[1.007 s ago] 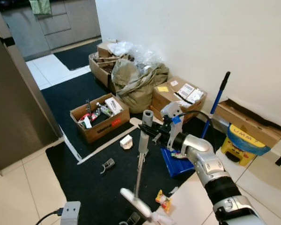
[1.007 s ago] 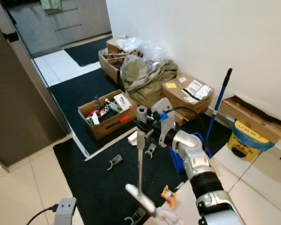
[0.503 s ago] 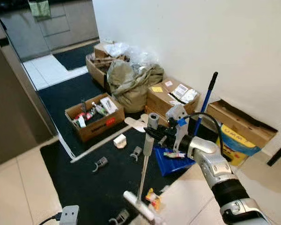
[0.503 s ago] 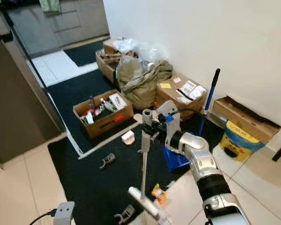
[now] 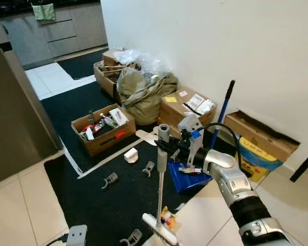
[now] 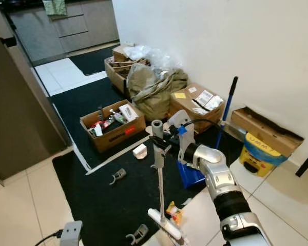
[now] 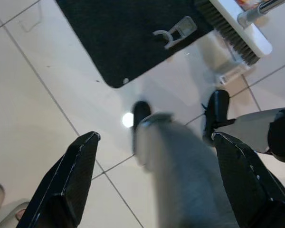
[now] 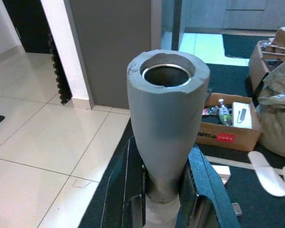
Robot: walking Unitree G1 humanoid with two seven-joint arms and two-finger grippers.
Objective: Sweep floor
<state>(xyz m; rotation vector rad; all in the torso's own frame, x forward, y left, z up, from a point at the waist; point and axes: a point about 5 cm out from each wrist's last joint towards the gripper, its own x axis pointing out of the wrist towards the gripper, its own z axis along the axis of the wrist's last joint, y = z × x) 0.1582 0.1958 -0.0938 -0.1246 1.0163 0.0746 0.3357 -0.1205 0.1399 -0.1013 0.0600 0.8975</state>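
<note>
Straighter than a second ago, the grey metal-handled broom (image 5: 160, 179) stands nearly upright, its white head (image 5: 159, 228) at the black mat's (image 5: 102, 205) near edge. Open cardboard boxes (image 5: 98, 128) crowd the far wall. The right gripper (image 8: 164, 199) clamps the handle; the left gripper (image 7: 152, 180) hangs spread over tiles. A small orange wrapper (image 5: 168, 218) touches the head.
</note>
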